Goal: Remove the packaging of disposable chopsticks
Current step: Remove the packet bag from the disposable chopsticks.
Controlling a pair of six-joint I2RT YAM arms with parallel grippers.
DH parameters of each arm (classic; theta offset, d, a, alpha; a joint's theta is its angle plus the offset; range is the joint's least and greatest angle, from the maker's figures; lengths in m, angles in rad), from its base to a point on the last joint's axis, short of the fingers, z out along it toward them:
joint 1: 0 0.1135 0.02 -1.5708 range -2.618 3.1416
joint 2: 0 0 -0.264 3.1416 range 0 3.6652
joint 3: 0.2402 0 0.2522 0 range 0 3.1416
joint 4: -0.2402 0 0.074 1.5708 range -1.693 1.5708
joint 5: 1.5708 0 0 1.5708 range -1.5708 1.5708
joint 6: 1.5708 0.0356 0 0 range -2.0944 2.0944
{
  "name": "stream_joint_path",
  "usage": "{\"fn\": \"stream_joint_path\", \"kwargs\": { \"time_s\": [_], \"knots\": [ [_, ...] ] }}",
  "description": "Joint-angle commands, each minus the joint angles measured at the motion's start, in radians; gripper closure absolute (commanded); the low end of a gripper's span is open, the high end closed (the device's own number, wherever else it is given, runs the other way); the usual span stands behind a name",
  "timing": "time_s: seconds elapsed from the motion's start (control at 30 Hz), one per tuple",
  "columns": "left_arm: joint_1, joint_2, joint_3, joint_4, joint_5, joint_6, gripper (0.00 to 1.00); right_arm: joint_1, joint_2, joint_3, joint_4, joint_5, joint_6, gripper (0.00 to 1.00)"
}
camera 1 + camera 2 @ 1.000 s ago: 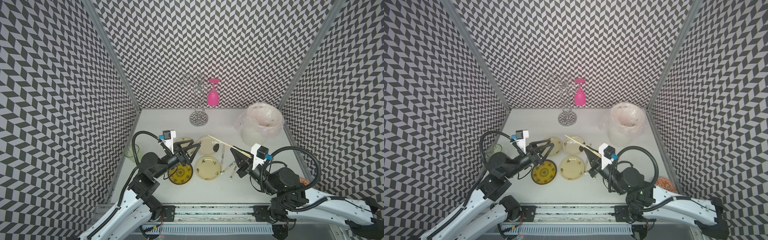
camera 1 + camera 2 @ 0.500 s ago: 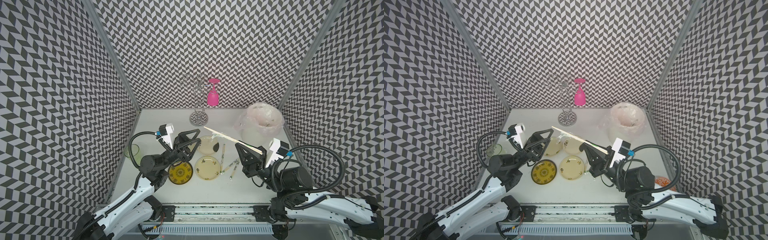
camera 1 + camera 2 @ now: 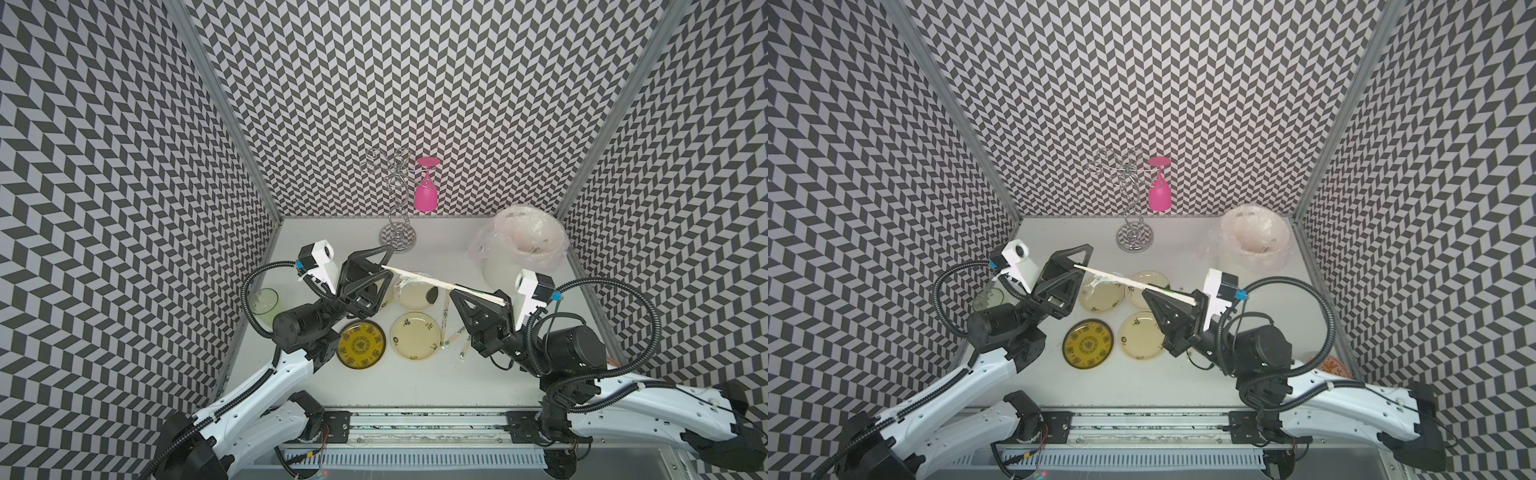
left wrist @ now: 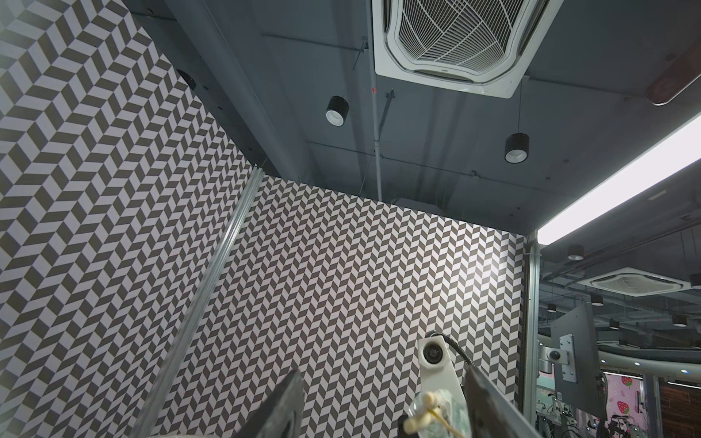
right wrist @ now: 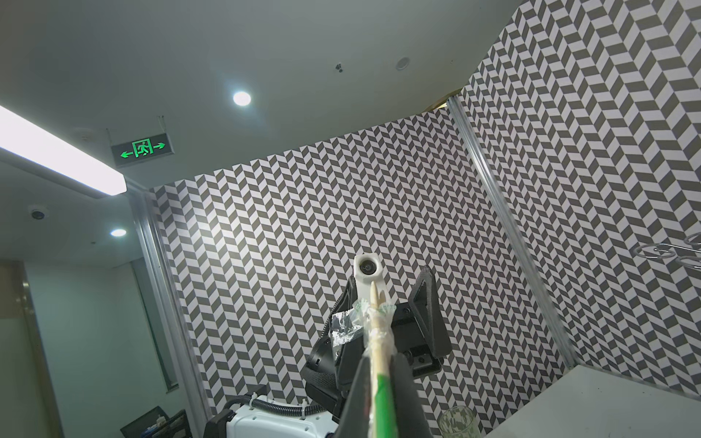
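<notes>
**Pulling the chopsticks from their wrapper**

The chopsticks were held in the air above the plates, the green end of the wrapper pinched in the closed right claw. The left claw was raised opposite, facing it, jaws apart around the bare wooden tips. A firm closing on the wood, then a straight pull apart, was judged necessary.

Left arm raised, jaws parted; right arm opposite (also raised), jaws clamped.
</notes>
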Motion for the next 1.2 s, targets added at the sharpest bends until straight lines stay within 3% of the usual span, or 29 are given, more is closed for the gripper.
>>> {"fn": "stream_joint_path", "kwargs": {
  "time_s": [0.0, 0.17, 0.53, 0.77, 0.8, 0.87, 0.9, 0.97, 1.03, 1.17],
  "knots": [
    [0.004, 0.003, 0.019, 0.058, 0.030, -0.012, 0.36, -0.003, 0.007, 0.030, 0.038, -0.015, 0.027, 1.00],
    [0.003, 0.017, 0.013, 0.072, 0.027, -0.033, 0.46, -0.006, 0.030, 0.035, 0.047, -0.034, 0.031, 1.00],
    [0.004, 0.045, 0.031, 0.117, 0.076, -0.092, 0.99, -0.012, 0.045, 0.034, 0.057, -0.039, 0.026, 1.00],
    [0.003, 0.016, -0.005, 0.157, -0.002, -0.163, 1.00, -0.018, 0.058, 0.048, 0.037, -0.031, 0.011, 1.00],
    [0.003, 0.008, -0.014, 0.155, -0.027, -0.167, 1.00, -0.019, 0.060, 0.053, 0.036, -0.037, 0.002, 0.89],
    [0.004, -0.024, -0.032, 0.135, -0.090, -0.168, 1.00, -0.019, 0.052, 0.061, 0.013, -0.030, -0.018, 0.33],
    [0.005, -0.037, -0.037, 0.121, -0.113, -0.165, 1.00, -0.019, 0.042, 0.060, 0.001, -0.020, -0.034, 0.18],
    [0.012, -0.065, -0.041, 0.092, -0.143, -0.160, 1.00, -0.020, 0.007, 0.044, -0.015, 0.004, -0.072, 0.10],
    [0.021, -0.081, -0.044, 0.086, -0.148, -0.165, 1.00, -0.025, -0.029, 0.033, -0.043, 0.015, -0.112, 0.10],
    [0.030, -0.094, -0.034, 0.083, -0.120, -0.185, 1.00, -0.050, -0.101, 0.026, -0.088, 0.003, -0.162, 0.21]
  ]
}}
